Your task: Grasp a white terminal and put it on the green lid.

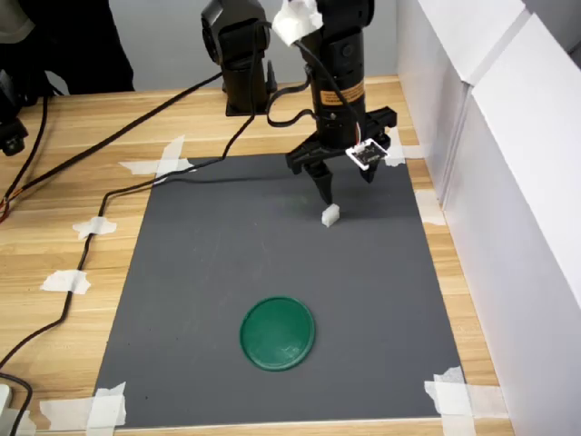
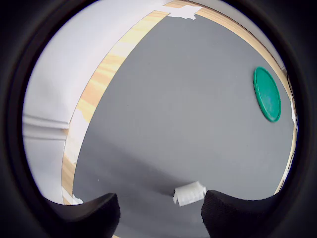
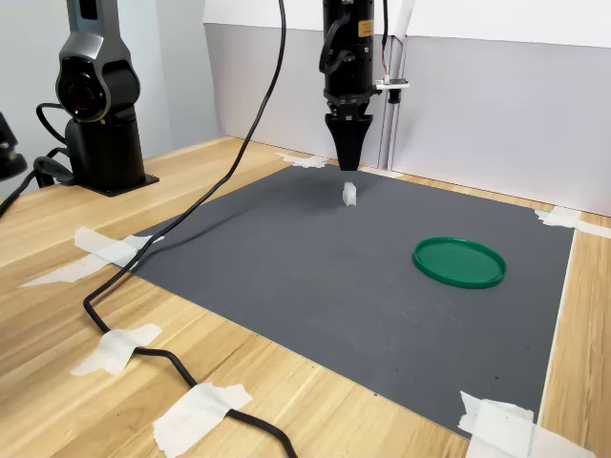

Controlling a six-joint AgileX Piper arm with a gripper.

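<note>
White terminal (image 1: 330, 214) lies on the grey mat (image 1: 227, 263), well apart from the green lid (image 1: 278, 333). Above the terminal, the gripper (image 1: 345, 184) hangs with jaws parted, apparently lined up to grasp it.

White terminal (image 1: 330, 214), dark-green lid (image 1: 278, 333), plain grey mat (image 1: 218, 263), black hand (image 1: 347, 189).

The light wooden tabletop (image 1: 182, 118) shows a smooth, faintly shiny grain. On it lies a dark grey rectangular mat (image 1: 227, 272), matt and even, its corners held by crinkled white paper tape strips (image 3: 196, 416). The round dark-green plastic lid (image 3: 459, 261) looks smooth and slightly glossy. The tiny white plastic terminal (image 2: 190, 193) appears matt. The black fingers (image 2: 89, 213) look like dull plastic.
</note>
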